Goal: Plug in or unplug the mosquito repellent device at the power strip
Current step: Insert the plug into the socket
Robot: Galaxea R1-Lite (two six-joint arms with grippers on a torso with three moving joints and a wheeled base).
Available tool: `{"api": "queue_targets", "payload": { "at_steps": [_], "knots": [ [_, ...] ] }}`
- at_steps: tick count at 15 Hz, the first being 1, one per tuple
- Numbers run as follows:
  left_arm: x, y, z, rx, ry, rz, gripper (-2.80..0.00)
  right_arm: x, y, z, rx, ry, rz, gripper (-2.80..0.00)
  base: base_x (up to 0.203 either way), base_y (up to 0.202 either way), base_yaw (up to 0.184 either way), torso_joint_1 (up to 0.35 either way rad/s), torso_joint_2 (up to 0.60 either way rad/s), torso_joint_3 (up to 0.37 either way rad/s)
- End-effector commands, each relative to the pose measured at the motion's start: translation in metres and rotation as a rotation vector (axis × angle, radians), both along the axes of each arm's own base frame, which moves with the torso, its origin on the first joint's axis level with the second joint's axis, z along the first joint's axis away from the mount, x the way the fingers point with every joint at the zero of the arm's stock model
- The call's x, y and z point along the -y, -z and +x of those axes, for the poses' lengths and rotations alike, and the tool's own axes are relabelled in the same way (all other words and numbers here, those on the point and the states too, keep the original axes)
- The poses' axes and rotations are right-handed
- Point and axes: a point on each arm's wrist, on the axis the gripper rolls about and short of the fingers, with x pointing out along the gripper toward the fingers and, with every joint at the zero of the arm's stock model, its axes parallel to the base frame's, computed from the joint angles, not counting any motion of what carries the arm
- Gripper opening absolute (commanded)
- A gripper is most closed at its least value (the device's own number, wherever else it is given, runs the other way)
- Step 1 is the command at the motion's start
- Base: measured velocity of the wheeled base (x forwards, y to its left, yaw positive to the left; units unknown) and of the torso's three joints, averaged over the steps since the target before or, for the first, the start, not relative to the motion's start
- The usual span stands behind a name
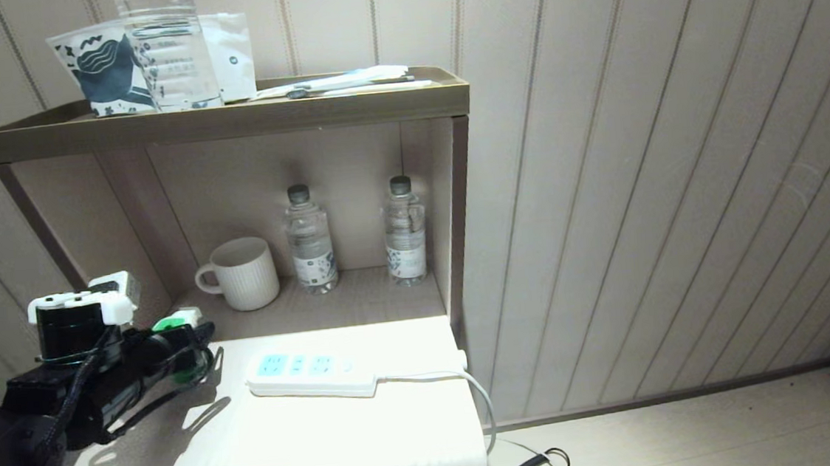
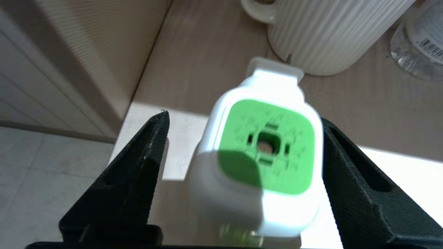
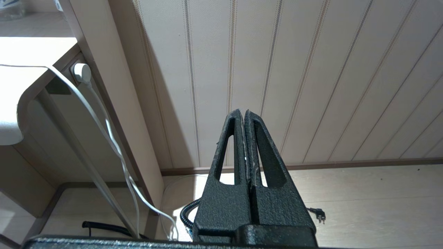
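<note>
You are looking at a panelled wall (image 1: 676, 168) running behind a brown shelf unit (image 1: 228, 118), and in front of the unit a pale table (image 1: 291, 450) is catching bright light. On the unit's top ledge a big clear bottle (image 1: 167, 52) is standing among printed packets (image 1: 106, 72). In the open compartment below, two small water bottles (image 1: 310, 241) are standing side by side at the back right, and a ribbed white mug (image 1: 244, 274) is sitting to their left.

The power strip (image 1: 311, 374) is lying flat on the table near its back edge, its sockets showing empty, with its white cord (image 1: 472, 391) trailing off the right side.

Your left gripper (image 1: 187, 347) is reaching in over the table's back left corner, well apart from the strip. In the left wrist view its black fingers (image 2: 138, 173) are standing wide, one on each side of the mosquito repellent device (image 2: 266, 148). There is a clear gap on one side; on the other the finger is sitting just beside the white shell, and you cannot quite tell whether it is touching. The device is standing with its green face towards the camera, close to the mug.

Your right gripper (image 3: 245, 114) is pointing about level towards the wall beside the unit, its fingers pressed together on nothing
</note>
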Motion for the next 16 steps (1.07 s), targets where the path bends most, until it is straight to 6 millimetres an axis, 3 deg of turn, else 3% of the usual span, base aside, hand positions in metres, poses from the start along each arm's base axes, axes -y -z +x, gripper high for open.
{"api": "queue_targets", "payload": {
  "at_steps": [1, 5, 9, 16],
  "knots": [
    [-0.002, -0.006, -0.007, 0.028, -0.011, -0.002, 0.0, 0.0, 0.0, 0.0, 0.0, -0.001, -0.001, -2.8, 0.0, 0.0, 0.0, 0.0, 0.0, 0.0],
    [0.001, -0.003, 0.002, 0.133, -0.039, 0.0, 0.0, 0.0, 0.0, 0.0, 0.0, -0.001, 0.001, -2.8, 0.0, 0.0, 0.0, 0.0, 0.0, 0.0],
    [0.003, 0.018, 0.011, 0.149, -0.081, 0.066, 0.0, 0.0, 0.0, 0.0, 0.0, -0.001, -0.001, -2.8, 0.0, 0.0, 0.0, 0.0, 0.0, 0.0],
    [0.022, 0.011, 0.003, 0.238, -0.085, 0.069, 0.0, 0.0, 0.0, 0.0, 0.0, -0.001, -0.001, -2.8, 0.0, 0.0, 0.0, 0.0, 0.0, 0.0]
  ]
}}
